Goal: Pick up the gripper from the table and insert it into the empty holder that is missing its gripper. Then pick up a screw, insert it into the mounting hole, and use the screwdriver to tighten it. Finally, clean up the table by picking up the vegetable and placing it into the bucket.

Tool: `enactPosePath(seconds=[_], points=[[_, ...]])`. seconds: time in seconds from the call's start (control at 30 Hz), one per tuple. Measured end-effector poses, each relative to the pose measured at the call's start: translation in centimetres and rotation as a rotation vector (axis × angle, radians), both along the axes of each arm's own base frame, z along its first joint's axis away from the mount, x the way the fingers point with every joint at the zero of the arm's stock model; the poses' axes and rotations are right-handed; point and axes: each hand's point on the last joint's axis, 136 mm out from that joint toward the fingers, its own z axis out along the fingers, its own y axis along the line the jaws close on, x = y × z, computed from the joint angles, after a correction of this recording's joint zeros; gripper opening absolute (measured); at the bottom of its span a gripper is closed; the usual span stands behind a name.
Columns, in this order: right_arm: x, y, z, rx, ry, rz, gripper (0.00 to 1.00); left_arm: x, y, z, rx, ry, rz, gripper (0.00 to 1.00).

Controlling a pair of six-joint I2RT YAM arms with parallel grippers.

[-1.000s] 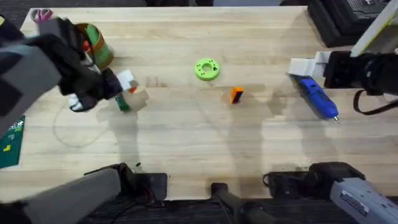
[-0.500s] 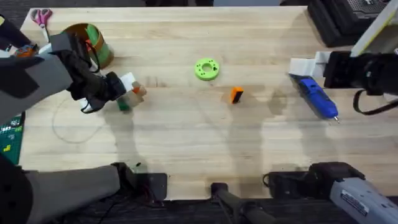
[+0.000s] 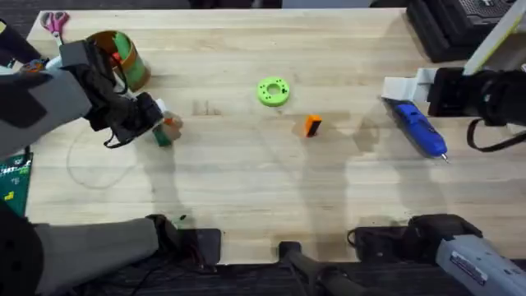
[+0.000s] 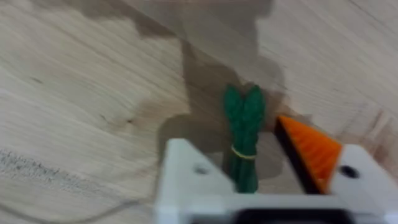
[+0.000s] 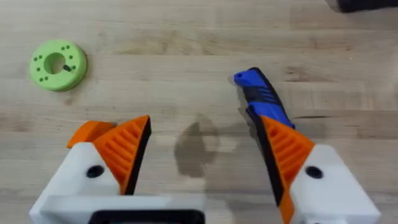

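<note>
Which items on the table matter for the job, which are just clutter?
Job: vegetable, bucket, loose orange gripper tip, screwdriver, left gripper, one finger lacking its tip.
Clutter: green ring disc, scissors, green board.

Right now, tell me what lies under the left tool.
The toy vegetable lies on the table between the open left tool's fingers. Its lower end is hidden by the tool body.

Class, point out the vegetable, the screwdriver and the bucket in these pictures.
vegetable (image 4: pixel 244 140): left wrist view, on the middle of its green stalk.
screwdriver (image 3: pixel 417 129): overhead view, on the blue body.
bucket (image 3: pixel 135 67): overhead view, on its green side wall.
</note>
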Motion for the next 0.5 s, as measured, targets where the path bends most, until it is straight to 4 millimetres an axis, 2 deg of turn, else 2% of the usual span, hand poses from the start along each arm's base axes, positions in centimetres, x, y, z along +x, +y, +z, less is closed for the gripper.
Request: enactPosePath(seconds=[0.1, 0.13, 0.33, 0.4, 0.5], points=[[0.0, 0.0, 0.0, 0.0, 0.0, 0.0, 0.994, -0.2, 0.3, -0.3, -0.004, 0.012, 0.012, 0.931], [0.0, 0.0, 0.0, 0.0, 0.0, 0.0, 0.993, -0.2, 0.1, -0.4, -0.011, 0.011, 0.009, 0.971], [0.0, 0.0, 0.0, 0.0, 0.0, 0.0, 0.994, 0.1, -1.8, 0.5, -0.099, -0.042, -0.051, 0.985], [0.0, 0.0, 0.0, 0.0, 0.0, 0.0, 0.994, 0.3, -2.5, 1.9, -0.115, -0.089, -0.075, 0.985], [0.0, 0.0, 0.0, 0.0, 0.0, 0.0, 0.994, 1.1, -3.7, 5.3, -0.13, -0.215, -0.126, 0.987]])
